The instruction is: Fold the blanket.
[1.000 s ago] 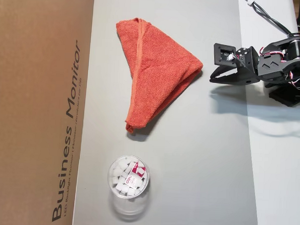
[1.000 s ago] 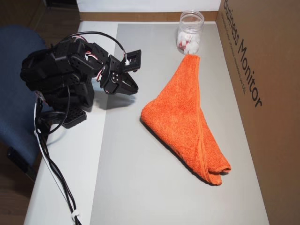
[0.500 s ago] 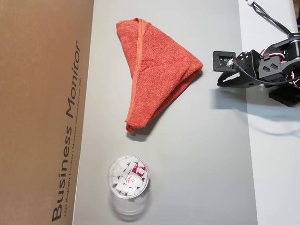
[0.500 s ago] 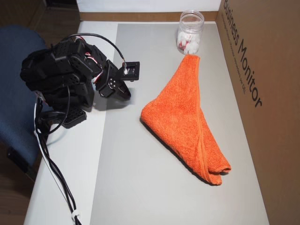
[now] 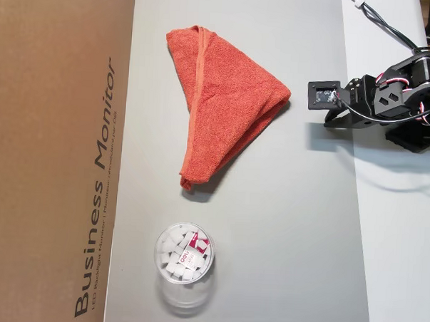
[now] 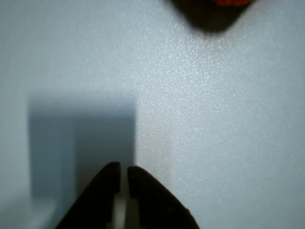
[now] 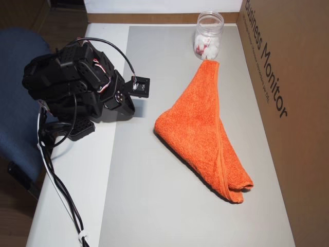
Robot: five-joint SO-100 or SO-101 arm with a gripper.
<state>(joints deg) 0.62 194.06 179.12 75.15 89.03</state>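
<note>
Blanket (image 5: 224,108) lying folded over into a rough triangle on the grey mat (image 5: 298,229), hem (image 5: 198,82) running down one side and both layers stacked, so at least one fold reads as done. Seen in an overhead view (image 7: 205,134), same triangle, long tip reaching toward the cup (image 7: 208,35) of white pieces, broad end away from the cup. Nothing touching the blanket. Pincer (image 6: 123,174) narrowed to a thin slit and holding nothing, tips dark against bare mat in the wrist view; only a sliver of orange (image 6: 233,2) at the top edge there, so aimed near the blanket's corner but apart from it. Arm (image 5: 389,101) tucked back at the mat's edge on the side away from the box, camera housing (image 5: 322,94) closest to the blanket's blunt corner, near yet not in contact. Judged as a retreat or rest pose: low, folded, clear of the cloth, leaving the fold undisturbed. Cup parked beyond the blanket's tip, out of the arm's likely path. Cables (image 7: 61,180) trailing off the white surface (image 7: 77,170) behind the arm.
</note>
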